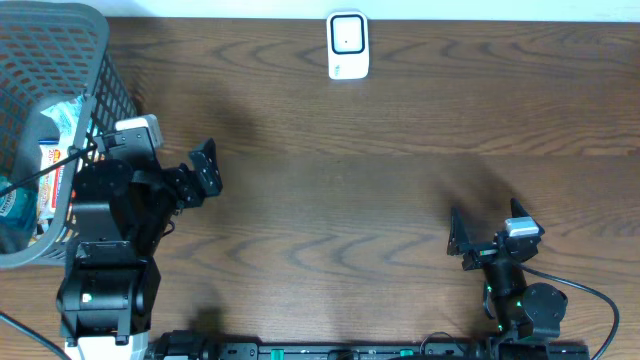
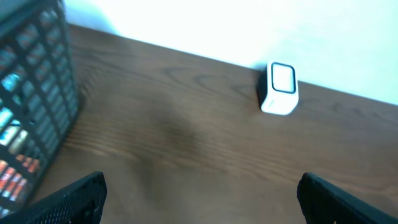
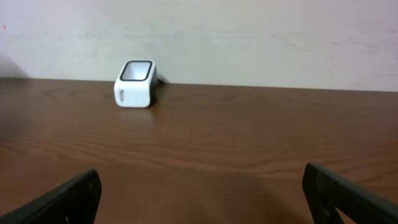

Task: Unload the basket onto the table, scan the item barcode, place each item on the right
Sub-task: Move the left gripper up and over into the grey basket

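Note:
Several packaged items [image 1: 55, 150] lie in a grey mesh basket [image 1: 105, 70] at the table's left edge; no barcode shows on them. A small white scanner [image 1: 348, 45] stands at the far middle of the table, also seen as the scanner [image 2: 280, 88] in the left wrist view and the scanner [image 3: 135, 83] in the right wrist view. My left gripper [image 1: 197, 175] hovers just right of the basket, open and holding nothing. My right gripper [image 1: 487, 222] is at the near right, open and holding nothing. Between the left gripper's [image 2: 202, 199] and the right gripper's [image 3: 202, 196] fingers only bare wood shows.
The basket [image 2: 37, 93] fills the left side of the left wrist view, with packets showing through its mesh. A pale wall runs behind the table's far edge. The brown wooden table [image 1: 350, 180] spreads between the two arms and the scanner.

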